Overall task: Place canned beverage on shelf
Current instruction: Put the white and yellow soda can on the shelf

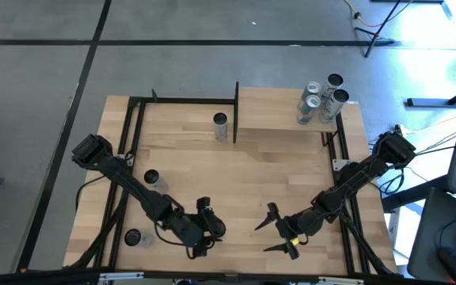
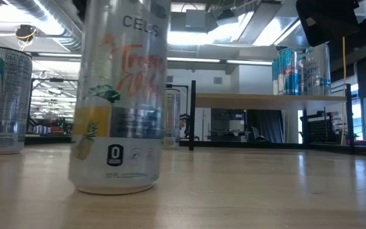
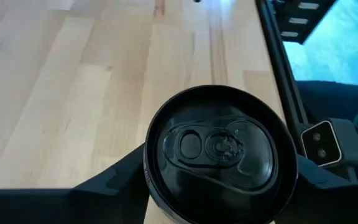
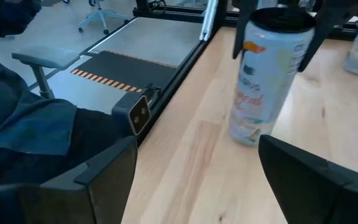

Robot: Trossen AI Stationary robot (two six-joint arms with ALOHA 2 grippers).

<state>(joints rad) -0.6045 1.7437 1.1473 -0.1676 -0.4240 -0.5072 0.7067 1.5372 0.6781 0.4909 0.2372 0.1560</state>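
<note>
Low centre in the high view, the left gripper (image 1: 209, 228) is clamped on a can (image 3: 219, 155); right gripper (image 1: 279, 229) gapes apart nearby.

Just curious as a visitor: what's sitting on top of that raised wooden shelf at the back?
On the shelf, four cans stand clustered at its right end; the rest of the board is bare. The space underneath is hidden from above.

We see bright, even light; glare whitens the floor (image 1: 442, 24) beyond the table's far right corner, ceiling lights (image 2: 196, 60) glow, and the nearest can (image 2: 118, 95) looks soft.
</note>
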